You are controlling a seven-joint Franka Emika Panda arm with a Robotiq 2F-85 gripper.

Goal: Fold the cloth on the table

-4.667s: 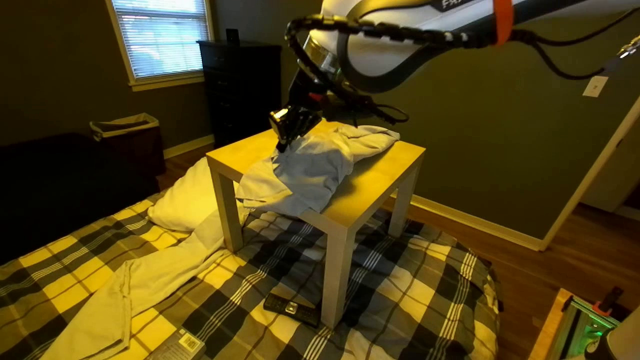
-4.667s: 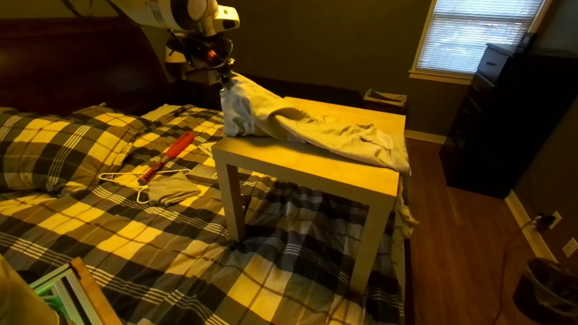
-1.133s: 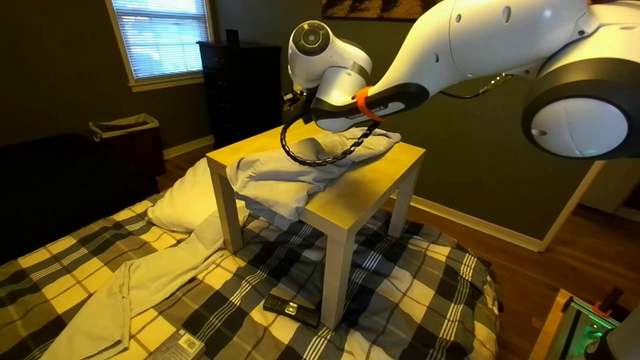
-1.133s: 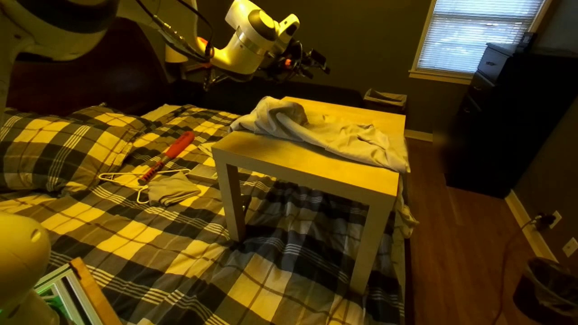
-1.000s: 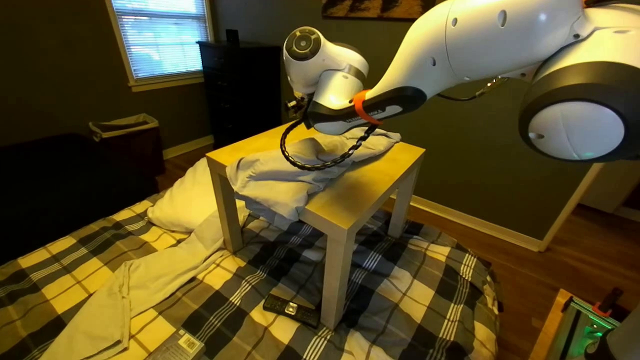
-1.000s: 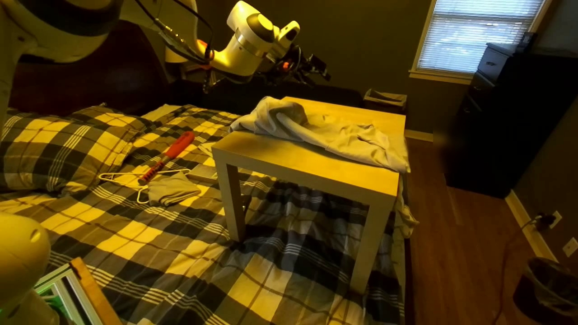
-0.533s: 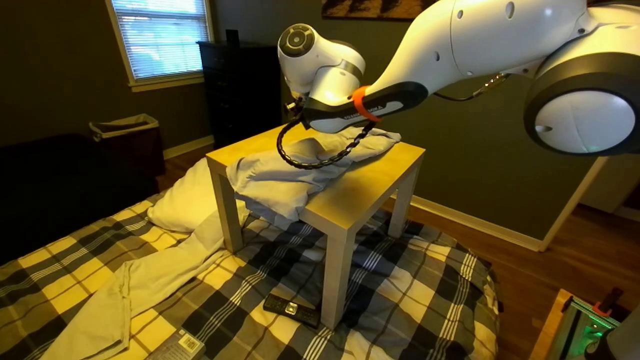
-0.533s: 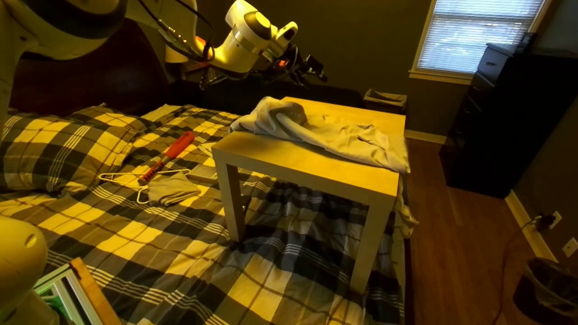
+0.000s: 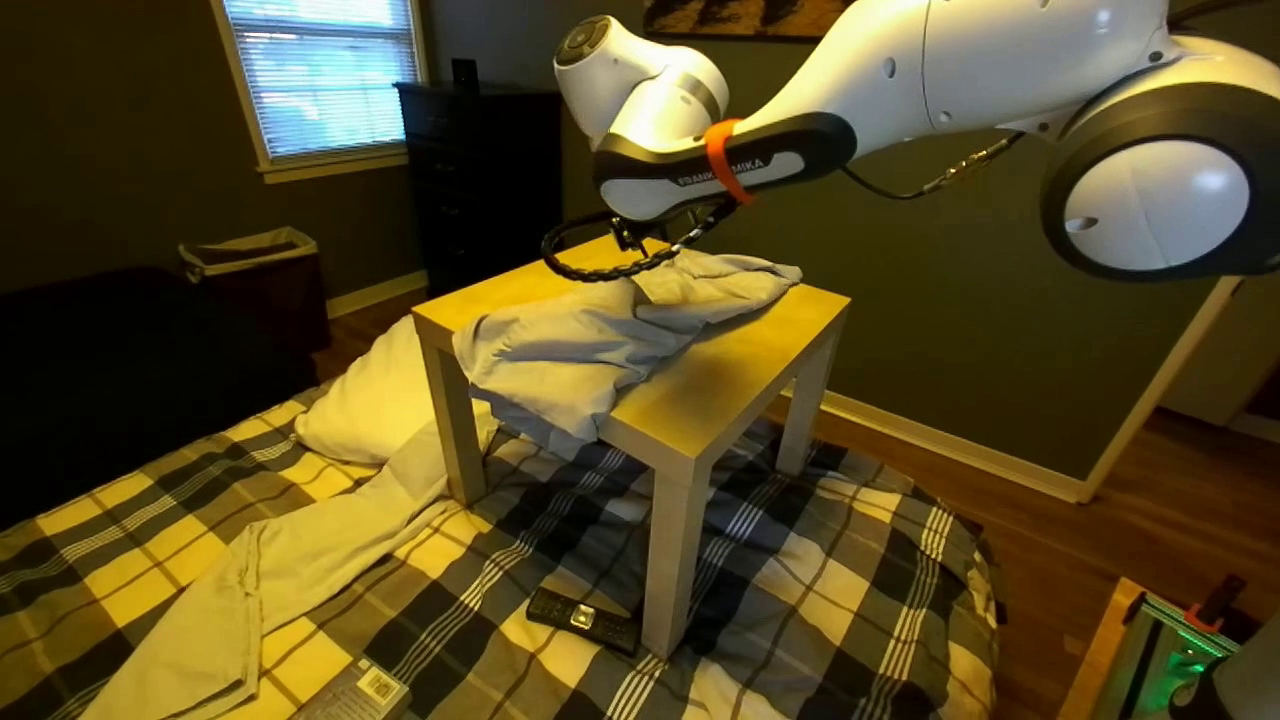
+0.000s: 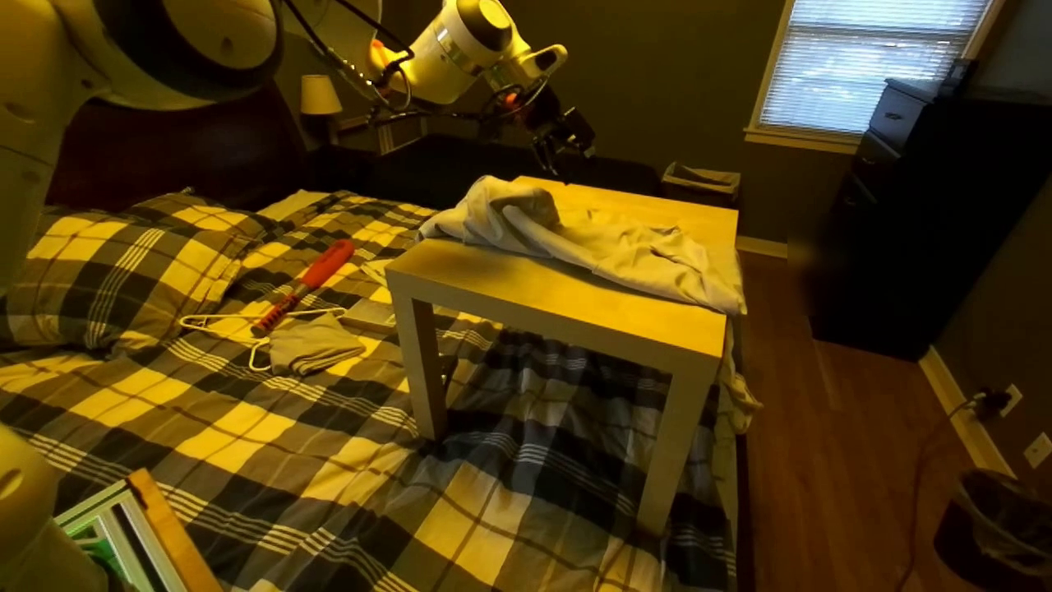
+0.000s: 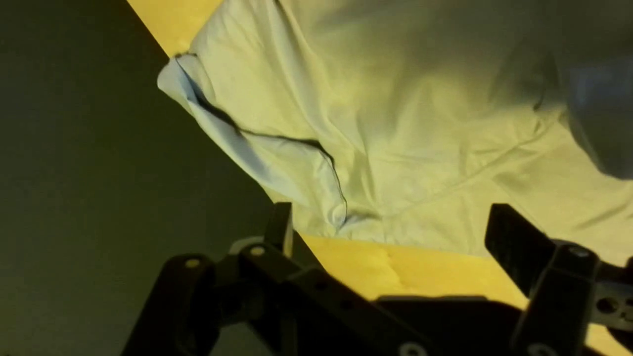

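Hovering, spread wide: black claw (image 11: 390, 210); wrinkled pale cloth (image 9: 560, 365) draped across square yellow-tan wooden table (image 9: 715, 395).

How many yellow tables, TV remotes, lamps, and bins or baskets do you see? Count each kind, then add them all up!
Yellow table: 1
Remote: 1
Lamp: 1
Lined basket plus trash can: 2
Total: 5

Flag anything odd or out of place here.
The table stands on a plaid bedspread, odd for furniture; a red tool lies there too, unusual on bedding. The crumpled cloth overhangs the table's edge.
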